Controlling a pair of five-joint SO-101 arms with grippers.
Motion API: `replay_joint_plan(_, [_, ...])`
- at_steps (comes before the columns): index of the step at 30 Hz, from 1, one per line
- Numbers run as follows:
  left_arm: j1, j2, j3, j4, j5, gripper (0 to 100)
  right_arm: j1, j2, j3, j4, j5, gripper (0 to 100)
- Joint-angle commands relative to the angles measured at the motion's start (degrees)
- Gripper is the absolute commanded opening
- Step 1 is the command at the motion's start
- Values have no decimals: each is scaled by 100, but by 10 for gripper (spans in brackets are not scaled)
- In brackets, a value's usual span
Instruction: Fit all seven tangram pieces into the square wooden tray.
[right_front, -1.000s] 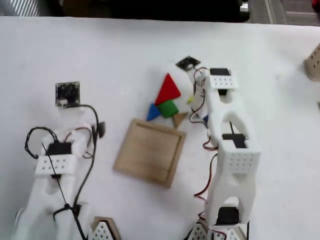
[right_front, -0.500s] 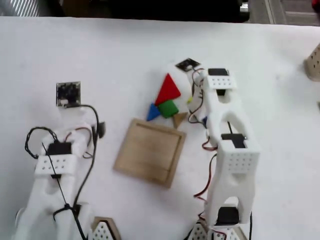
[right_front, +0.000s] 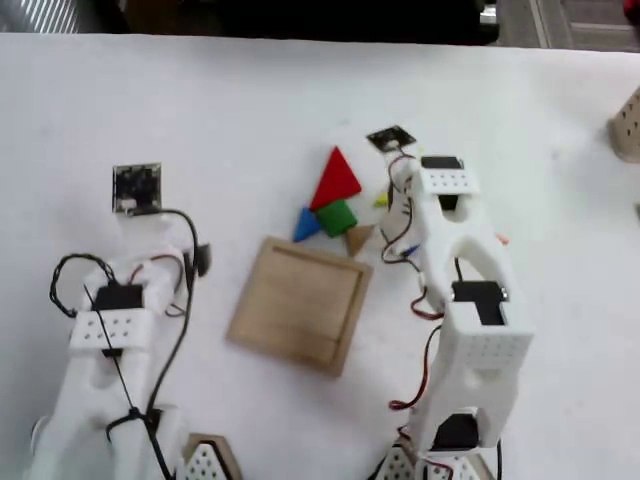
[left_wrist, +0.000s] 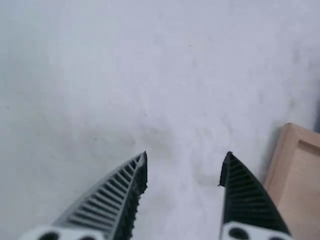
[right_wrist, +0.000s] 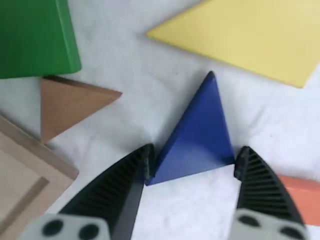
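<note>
wood tray sits on the white table around its middle, a bit toward the near edge where the arm bases stand, turned at an angle to the table edges. the pieces that show all lie on the table outside the tray, clustered just past its far corner. red triangle is farther from the tray than the green piece. green piece touches the red one on its tray side. light blue triangle is just beside the green, toward the left edge. brown triangle lies just beside the tray's far corner, right under the green piece. yellow piece pokes out next to the right arm, mostly hidden by it. in the right wrist view a dark blue triangle lies flat between the yellow piece and an orange piece, apart from the brown triangle.

right gripper is low over the dark blue triangle, claw spread wide, one tip at each base corner; cannot tell if the tips press on it. left gripper hangs over bare table on the left-edge side of the tray, claw spread with nothing between the tips, tray rim close beside one tip.
</note>
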Motion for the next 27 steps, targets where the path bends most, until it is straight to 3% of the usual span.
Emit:
replay_joint_plan(1, [-31,-145,-70,-158,-53,248,110,-295,-193,-92,-686,258])
replay_joint_plan(4, [-31,-145,-70,-158,-53,248,145,-286,-369,66,-1415,258])
replay_joint_plan(8, [-31,-145,-70,-158,-53,248,-31,-277,-404,110,-1802,256])
replay_joint_plan(17, [-31,-145,-70,-149,-53,248,57,-207,-369,-444,-1705,255])
replay_joint_plan(21, [-31,-145,-70,-149,-53,248,4,-13,-475,-435,-1407,255])
replay_joint_plan(27, [-31,-145,-70,-149,-53,248,40,286,-897,-136,-1626,255])
